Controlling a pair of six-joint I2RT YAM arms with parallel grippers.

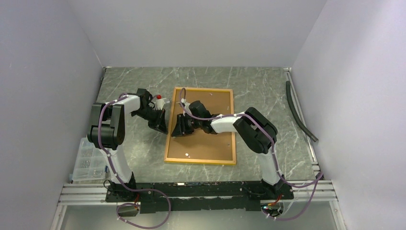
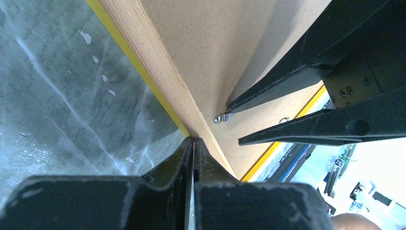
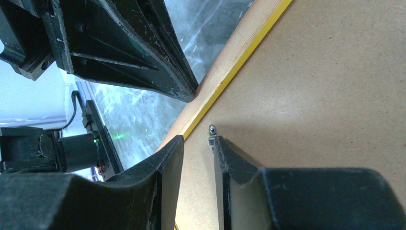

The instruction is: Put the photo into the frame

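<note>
Left gripper (image 2: 194,143) closed, tips against the frame (image 2: 153,67) rail. Right gripper (image 3: 197,140) jaws apart; metal clip (image 3: 211,128) at one fingertip.

Table (image 1: 268,86): I see a grey-green marbled top. The frame (image 1: 201,162) lies flat on it near the middle, pale wooden back up, with the brown backing board (image 1: 210,143) seated inside its rails. A clear plastic box (image 1: 88,160) sits at the near left corner. A dark hose (image 1: 299,112) lies along the right edge, well apart from the frame.
</note>
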